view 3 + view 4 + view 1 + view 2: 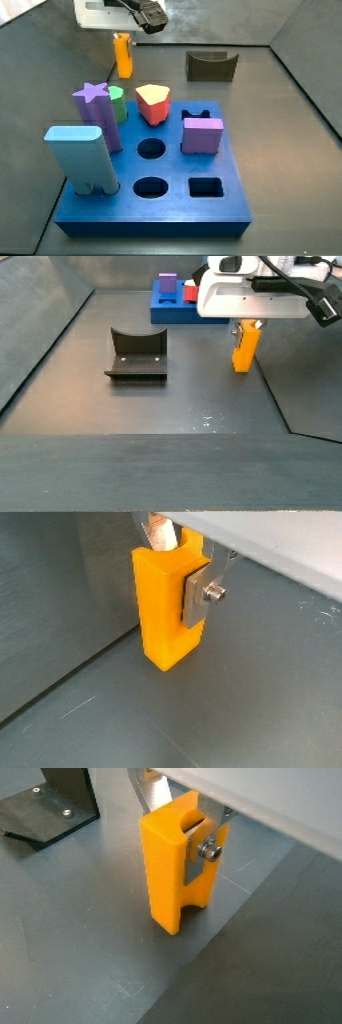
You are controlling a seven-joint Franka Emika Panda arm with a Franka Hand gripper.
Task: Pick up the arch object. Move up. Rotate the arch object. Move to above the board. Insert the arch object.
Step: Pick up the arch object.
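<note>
Wrist views first: gripper is clamped on the arch object, silver finger with its screw pressed flat on one side face near the top, so the grip sits high and the lower end stays free. Arch object is upright, groove running down its length, and the notch shows in a wrist view at the bottom. Bottom looks at or just off the dark floor; I cannot tell if it has lifted yet. Judgement: this is the pick-up step, grasp made, lift and rotate not yet done. Fixture is nearby on the floor (rig part, untouched).

Side view, near to far: board is closest, a thick blue slab with two round holes and one square hole open along its near part. Pale blue arch-footed block stands at its near left corner; behind it are a purple star piece, a green piece, a red-and-yellow piece and a purple block. Beyond the board, well apart from it, the arch object hangs under the gripper. Dark U-shaped piece sits on the floor at the far right.

Next move likely needs a straight lift before any turn, since the lower end is so close to the floor.
</note>
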